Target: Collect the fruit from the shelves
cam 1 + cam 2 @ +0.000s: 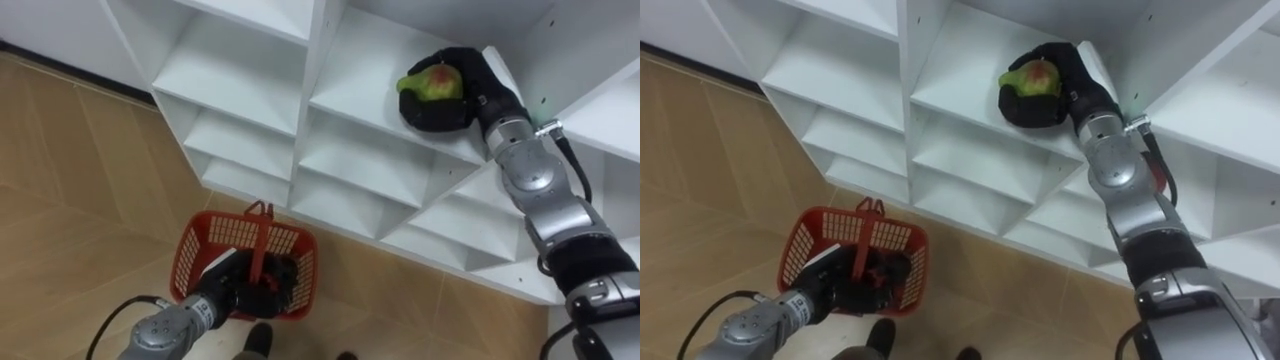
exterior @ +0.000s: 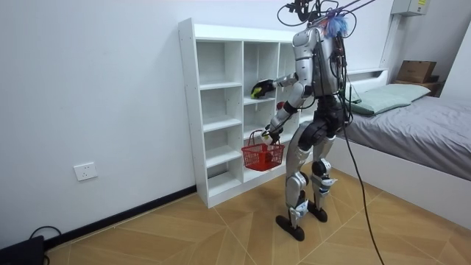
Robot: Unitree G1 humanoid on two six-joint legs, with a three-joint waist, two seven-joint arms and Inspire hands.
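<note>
A green fruit with a reddish patch (image 1: 432, 82) (image 1: 1031, 78) lies in my right hand (image 1: 452, 95) (image 1: 1048, 88), whose dark fingers curl round it just above a shelf of the white closet (image 1: 365, 105) (image 1: 970, 95). My left hand (image 1: 225, 290) (image 1: 835, 285) is down by my side, shut on the handle of a red wire basket (image 1: 205, 245) (image 1: 805, 245), which hangs above the wooden floor in front of the lower shelves. In the room view I stand upright facing the closet (image 2: 221, 110), the basket (image 2: 263, 154) at hip height and the fruit (image 2: 257, 91) at the middle shelf.
The closet's other compartments are bare white boards, save one with a red thing partly hidden behind my right arm. Wooden floor (image 1: 70, 170) spreads out on my left. A bed (image 2: 419, 132) stands at the room view's right, behind me, and a wall socket (image 2: 86, 171) sits low on the wall.
</note>
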